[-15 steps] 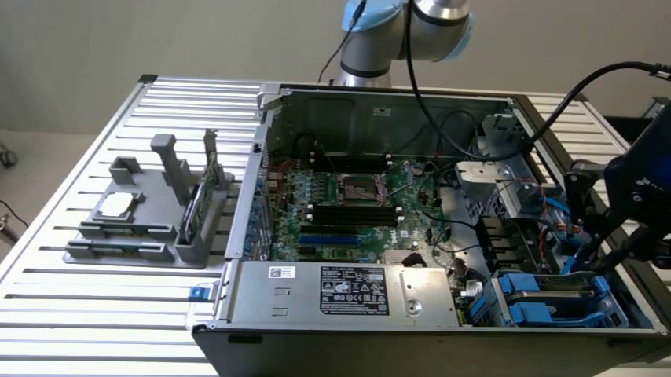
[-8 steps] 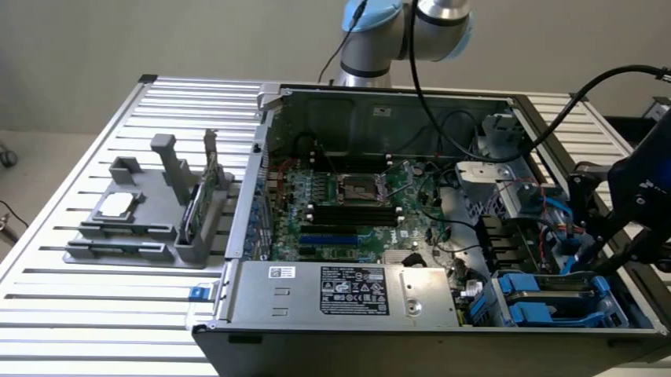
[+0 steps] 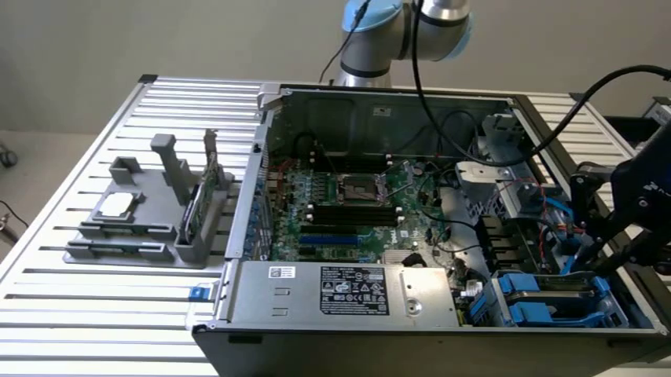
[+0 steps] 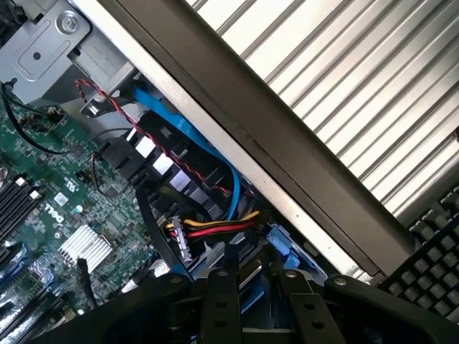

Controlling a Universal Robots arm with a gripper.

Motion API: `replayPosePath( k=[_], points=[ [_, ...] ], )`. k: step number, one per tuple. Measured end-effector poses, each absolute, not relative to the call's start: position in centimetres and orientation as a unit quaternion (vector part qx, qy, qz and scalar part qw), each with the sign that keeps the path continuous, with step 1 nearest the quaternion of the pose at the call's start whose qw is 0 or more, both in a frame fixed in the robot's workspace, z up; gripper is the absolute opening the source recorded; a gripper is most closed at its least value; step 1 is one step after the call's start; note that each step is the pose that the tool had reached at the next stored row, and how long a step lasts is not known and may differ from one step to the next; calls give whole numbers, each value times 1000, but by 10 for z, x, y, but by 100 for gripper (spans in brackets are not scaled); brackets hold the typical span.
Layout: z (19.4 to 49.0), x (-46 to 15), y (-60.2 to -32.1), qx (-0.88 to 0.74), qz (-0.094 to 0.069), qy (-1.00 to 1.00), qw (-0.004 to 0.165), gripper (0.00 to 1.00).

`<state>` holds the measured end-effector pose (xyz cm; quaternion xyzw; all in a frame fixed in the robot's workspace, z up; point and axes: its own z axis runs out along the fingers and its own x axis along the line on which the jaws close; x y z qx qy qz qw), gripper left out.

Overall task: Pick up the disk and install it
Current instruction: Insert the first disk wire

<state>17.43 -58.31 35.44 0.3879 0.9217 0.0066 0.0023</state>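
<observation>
The disk (image 3: pixel 552 301), framed by its blue carrier, sits low in the drive bay at the near corner of the open computer case (image 3: pixel 367 98) on the exterior view's right. My black gripper (image 3: pixel 582 263) reaches down into that bay from above. In the wrist view my gripper (image 4: pixel 254 271) has its two dark fingers (image 4: pixel 219 301) on either side of a blue edge of the disk (image 4: pixel 278 244), and they are part open. Most of the disk's face is hidden by the fingers and the cables.
A grey holder (image 3: pixel 157 251) on the exterior view's left carries a small silver chip (image 3: pixel 115 206) and a green memory stick (image 3: pixel 194 208). Motherboard (image 3: pixel 346 196), power supply (image 3: pixel 346 290), red-yellow power cable (image 4: pixel 211 229) and blue cable (image 4: pixel 183 129) crowd the bay. A keyboard (image 4: pixel 430 265) lies outside the case wall.
</observation>
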Motion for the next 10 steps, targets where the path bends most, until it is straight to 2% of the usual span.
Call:
replayPosePath(
  k=[10],
  points=[
    [354, 178, -588, 394, 14, 919, -2, 27]
  ],
)
